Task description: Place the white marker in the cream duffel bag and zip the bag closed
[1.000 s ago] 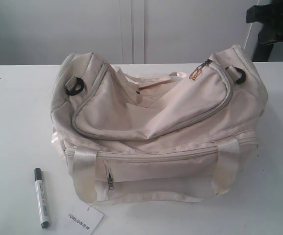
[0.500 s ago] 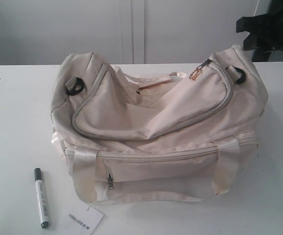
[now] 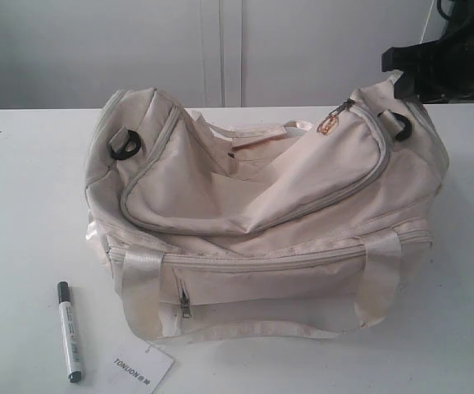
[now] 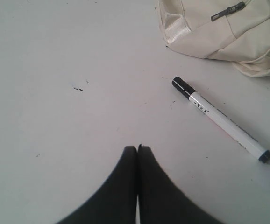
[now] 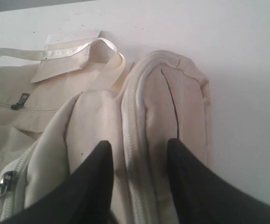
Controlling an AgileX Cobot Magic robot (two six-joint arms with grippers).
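The cream duffel bag (image 3: 262, 222) lies across the middle of the white table, its zipper pull (image 3: 335, 119) at the right end of the curved top zipper. The white marker (image 3: 70, 332) lies flat on the table by the bag's front left corner, black cap pointing away. My left gripper (image 4: 138, 147) is shut and empty above bare table, a short way from the marker (image 4: 221, 120) and the bag's corner (image 4: 219, 28). My right gripper (image 5: 139, 143) is open over the bag's right end (image 5: 153, 93), its fingers on either side of the zipper band. It enters at the upper right (image 3: 401, 64).
A white paper tag (image 3: 143, 369) lies at the table's front edge beside the marker. Black D-rings sit at the bag's left end (image 3: 126, 145) and right end (image 3: 399, 123). The webbing handle (image 5: 79, 49) lies on the table behind the bag. A pale wall stands behind.
My right arm has come in from the upper right, moving left and down to the bag's right end. The bag, marker and tag have not moved.
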